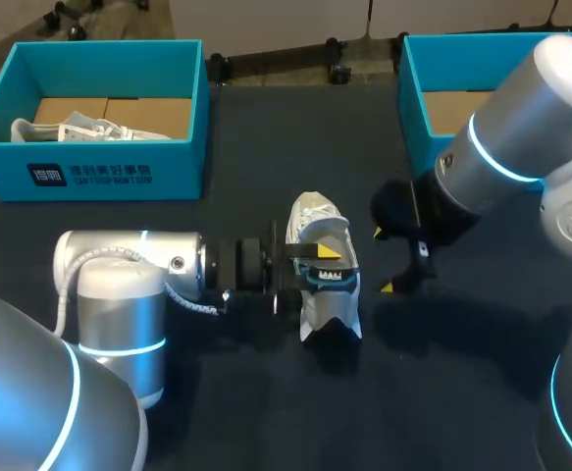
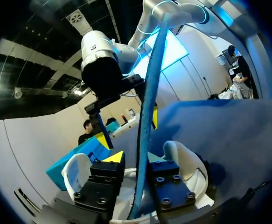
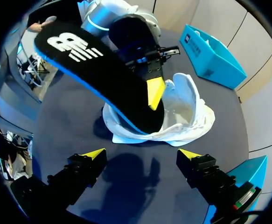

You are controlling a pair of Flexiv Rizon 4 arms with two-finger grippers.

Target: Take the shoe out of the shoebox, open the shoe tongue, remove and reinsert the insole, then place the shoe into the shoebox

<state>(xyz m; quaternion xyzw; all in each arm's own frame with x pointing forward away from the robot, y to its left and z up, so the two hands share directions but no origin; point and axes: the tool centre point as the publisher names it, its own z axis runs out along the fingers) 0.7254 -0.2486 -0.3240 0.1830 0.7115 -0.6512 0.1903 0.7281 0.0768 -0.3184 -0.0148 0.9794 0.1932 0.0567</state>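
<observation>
Insole loose between the left gripper's fingers, shoe out on the table!

The left gripper (image 1: 327,257) has its fingers parted around the dark, blue-edged insole (image 3: 103,70). The insole's lower end dips into the white shoe (image 1: 325,285) and the rest slants up out of it. The shoe sits mid-table (image 1: 246,392), outside both boxes. The right gripper (image 3: 142,154) hangs just beside the shoe, fingers spread, touching nothing. The left shoebox (image 1: 99,177) holds a second shoe (image 1: 79,128). The right shoebox (image 1: 413,88) sits behind the right arm, partly hidden by it.
</observation>
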